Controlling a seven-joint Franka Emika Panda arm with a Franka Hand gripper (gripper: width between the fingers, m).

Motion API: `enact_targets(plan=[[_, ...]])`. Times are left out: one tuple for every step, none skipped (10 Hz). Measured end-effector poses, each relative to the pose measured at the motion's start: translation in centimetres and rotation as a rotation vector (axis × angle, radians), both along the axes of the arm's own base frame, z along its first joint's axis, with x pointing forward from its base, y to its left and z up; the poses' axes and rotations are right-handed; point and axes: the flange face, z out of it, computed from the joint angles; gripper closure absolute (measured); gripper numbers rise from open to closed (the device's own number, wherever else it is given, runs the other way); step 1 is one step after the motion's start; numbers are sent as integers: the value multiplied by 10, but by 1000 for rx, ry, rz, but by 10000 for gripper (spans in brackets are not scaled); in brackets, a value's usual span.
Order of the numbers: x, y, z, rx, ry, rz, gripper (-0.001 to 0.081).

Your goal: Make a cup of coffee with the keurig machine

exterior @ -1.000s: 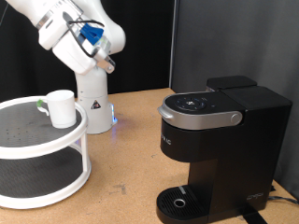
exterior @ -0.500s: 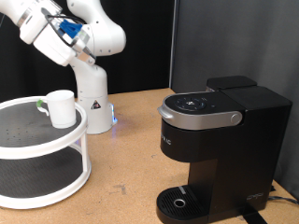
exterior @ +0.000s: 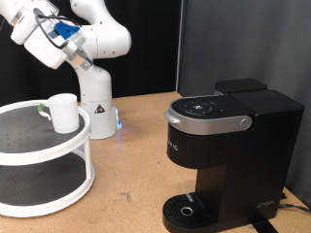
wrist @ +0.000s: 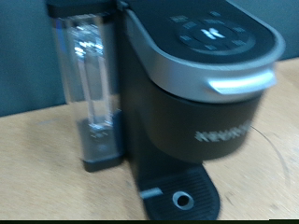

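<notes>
One white cup (exterior: 64, 112) stands upright on the upper tier of a round two-tier white rack (exterior: 39, 184) in the exterior view, well to the left of the keurig machine (exterior: 228, 155); the machine sits on the wooden table (exterior: 131, 160) with its silver-grey lid handle (exterior: 206, 122) down and its circular drip tray (exterior: 188, 209) bare; the robot arm (exterior: 68, 39) is raised high above the cup, well apart from the machine; its gripper is in view at the picture's upper left, but whether the fingers are apart or together cannot be told, and nothing shows between them.

Seen from the wrist, the keurig machine (wrist: 201, 112) fills the picture, lid closed, button panel (wrist: 213, 31) on top, clear water tank (wrist: 89, 79) attached to its side, drip tray (wrist: 182, 198) with nothing on it; no fingers appear in this view.
</notes>
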Motion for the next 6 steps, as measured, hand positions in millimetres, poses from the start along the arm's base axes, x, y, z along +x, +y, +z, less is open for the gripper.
enact_targets(plan=[[-8, -5, -3, -10, -4, -24, 805], [-19, -12, -5, -26, -3, -26, 805], [-32, -18, -7, -37, 4, -14, 805], [-45, -24, -9, -44, 13, 7, 805], [-56, -31, -10, -47, 15, 21, 805], [-68, -37, -10, -42, 12, 26, 805]])
